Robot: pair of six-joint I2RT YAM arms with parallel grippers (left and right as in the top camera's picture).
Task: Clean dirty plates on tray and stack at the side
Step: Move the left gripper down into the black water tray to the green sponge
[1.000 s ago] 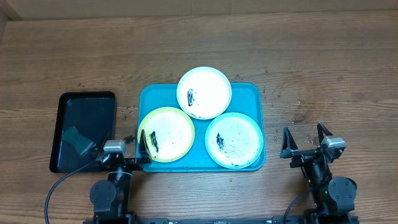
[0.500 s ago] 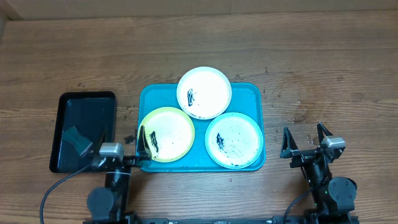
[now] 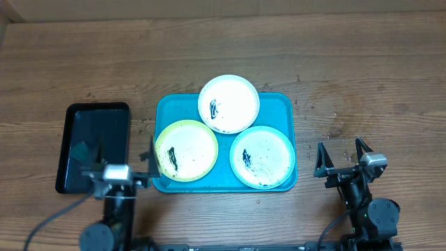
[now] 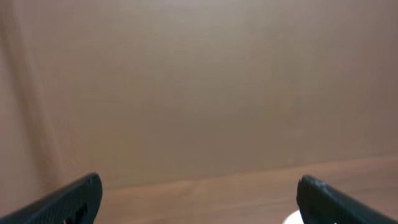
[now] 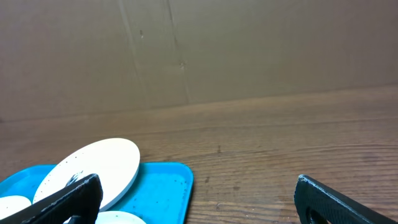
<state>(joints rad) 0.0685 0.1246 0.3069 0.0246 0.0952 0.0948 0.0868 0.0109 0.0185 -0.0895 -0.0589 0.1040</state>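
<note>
**At the frame's lower edge: both sets of fingers spread wide, holding nothing**

Lower left, left gripper (image 3: 123,156) open between black tray (image 3: 97,115) and turquoise tray (image 3: 279,104). Lower right, right gripper (image 3: 340,148) open over bare worktop (image 3: 348,63). On the turquoise tray, smeared yellow-green plate (image 3: 186,150) beside white plate (image 3: 262,157). Beyond them, white plate (image 3: 228,103) overhanging the upper rim.

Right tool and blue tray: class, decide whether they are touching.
Apart. The overhead view shows bare table between the right tool and the blue tray.
</note>
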